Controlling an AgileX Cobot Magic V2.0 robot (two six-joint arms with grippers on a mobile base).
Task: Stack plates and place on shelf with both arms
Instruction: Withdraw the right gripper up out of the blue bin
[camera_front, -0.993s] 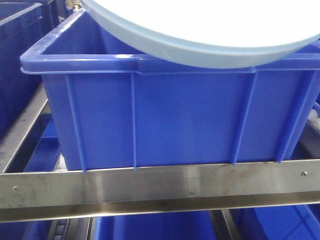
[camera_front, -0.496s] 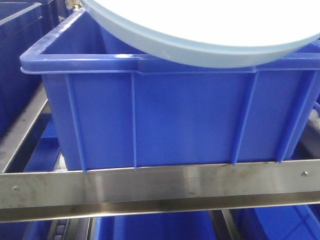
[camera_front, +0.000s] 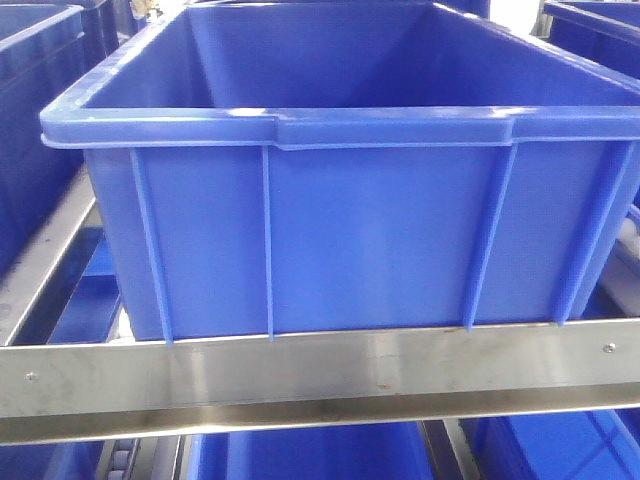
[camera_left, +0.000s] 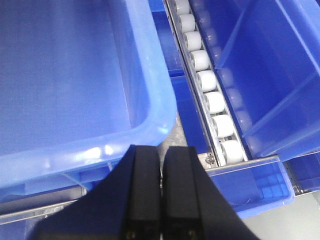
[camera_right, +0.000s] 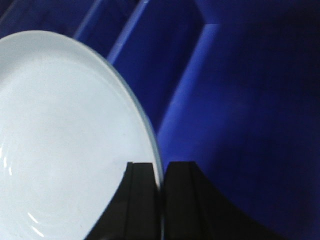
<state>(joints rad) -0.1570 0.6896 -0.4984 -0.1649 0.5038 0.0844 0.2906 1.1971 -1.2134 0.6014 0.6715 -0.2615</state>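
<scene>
blue crates on steel shelf rails all round; right pincer clamped on plate rim, disc out to its left, liable to tilt and slip; left pincer closed, empty, crate ahead.

A blue ribbed crate sits on the steel shelf — more blue crates beside and below.

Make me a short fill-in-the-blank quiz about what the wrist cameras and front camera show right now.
1. The right gripper is shut on the rim of a round pale ____.
2. The left gripper is shut and holds ____.
3. The blue ribbed plastic crate sits behind a brushed ____ rail.

Answers: plate; nothing; steel
</scene>
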